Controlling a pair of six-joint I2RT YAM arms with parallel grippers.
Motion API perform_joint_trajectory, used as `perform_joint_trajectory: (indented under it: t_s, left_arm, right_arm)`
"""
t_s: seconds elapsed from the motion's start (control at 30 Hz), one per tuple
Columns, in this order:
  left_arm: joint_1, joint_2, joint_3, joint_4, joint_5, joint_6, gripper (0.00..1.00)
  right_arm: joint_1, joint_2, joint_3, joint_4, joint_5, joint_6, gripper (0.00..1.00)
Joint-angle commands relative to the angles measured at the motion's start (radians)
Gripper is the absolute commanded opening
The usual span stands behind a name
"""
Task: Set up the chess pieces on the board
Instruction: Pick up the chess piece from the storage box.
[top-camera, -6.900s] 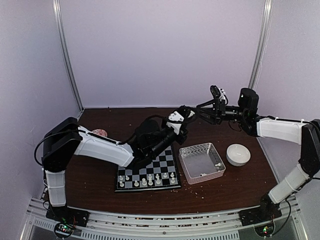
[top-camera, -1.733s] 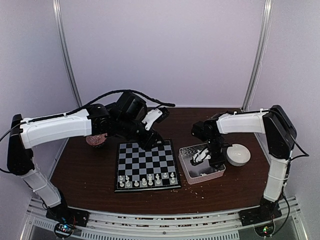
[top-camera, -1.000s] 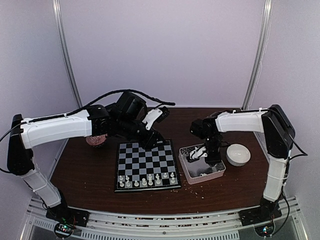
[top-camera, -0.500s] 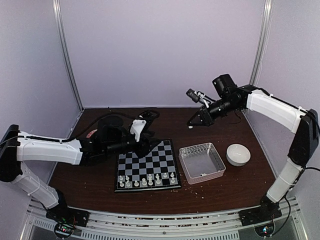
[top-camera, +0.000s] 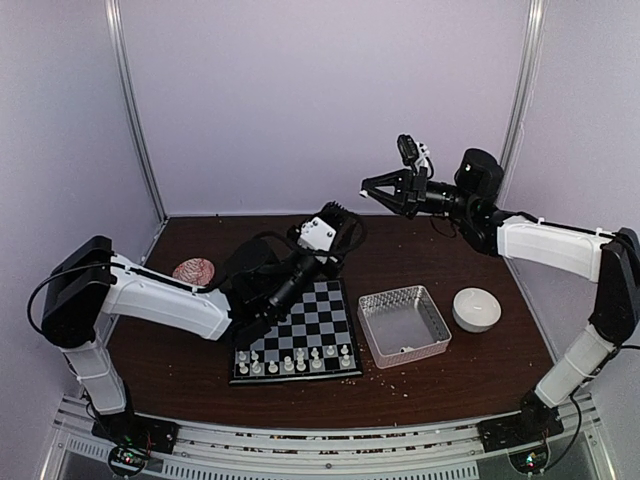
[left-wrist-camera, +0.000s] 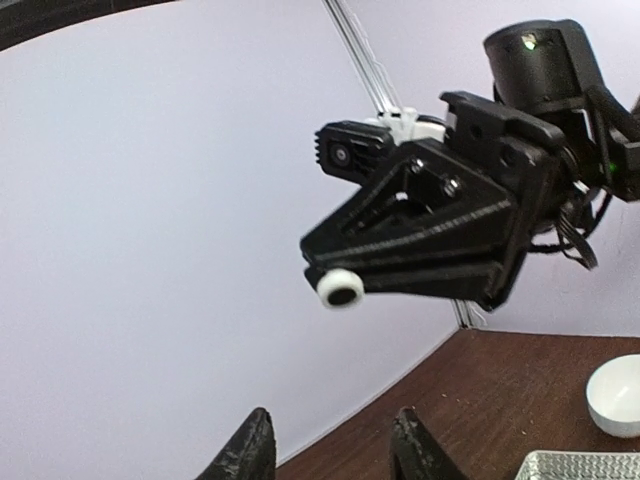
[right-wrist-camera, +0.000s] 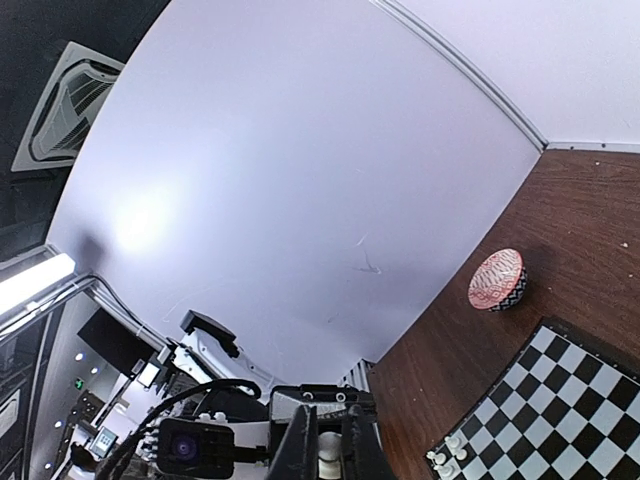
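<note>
Centrally, board (top-camera: 320, 332) on dark brown table (top-camera: 480, 372), lilac walls (top-camera: 320, 100), metal corner posts (top-camera: 134, 110)

The black-and-pale checked board (top-camera: 322, 325) lies flat on the worktop (top-camera: 180, 362). Small white pieces (top-camera: 301, 358) stand upright near its front edge. One more piece (left-wrist-camera: 341, 288) is pinched high in the right end effector (top-camera: 366, 190).

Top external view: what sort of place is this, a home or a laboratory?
Most likely a robot test booth in a laboratory. Plain pale walls with metal corner posts enclose the table, and two robot arms are mounted on a metal rail at its near edge.
</note>
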Motion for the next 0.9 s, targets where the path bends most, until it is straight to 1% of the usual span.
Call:
perform_joint_trajectory:
  t_s: [0.0, 0.23, 0.43, 0.5, 0.57, 0.87]
  left_arm:
    - [0.001, 0.014, 0.084, 0.1, -0.045, 0.08, 0.37]
    - [0.001, 0.027, 0.125, 0.068, -0.015, 0.077, 0.35]
    - [0.0, 0.005, 0.107, 0.003, 0.032, 0.064, 0.38]
    - [-0.001, -0.003, 0.115, -0.044, 0.04, 0.066, 0.38]
    - [0.0, -0.003, 0.12, -0.057, 0.045, 0.07, 0.38]
    - [0.0, 0.016, 0.163, -0.096, 0.066, 0.087, 0.34]
  right_arm:
    - [0.02, -0.033, -0.026, 0.1, 0.011, 0.09, 0.01]
    - [0.031, -0.037, -0.049, 0.107, 0.02, 0.096, 0.02]
    - [0.032, -0.038, -0.046, 0.122, 0.017, 0.104, 0.02]
    - [0.032, -0.039, -0.046, 0.129, 0.018, 0.109, 0.02]
    - [0.032, -0.038, -0.048, 0.14, 0.016, 0.115, 0.03]
    - [0.035, -0.041, -0.041, 0.082, 0.013, 0.067, 0.06]
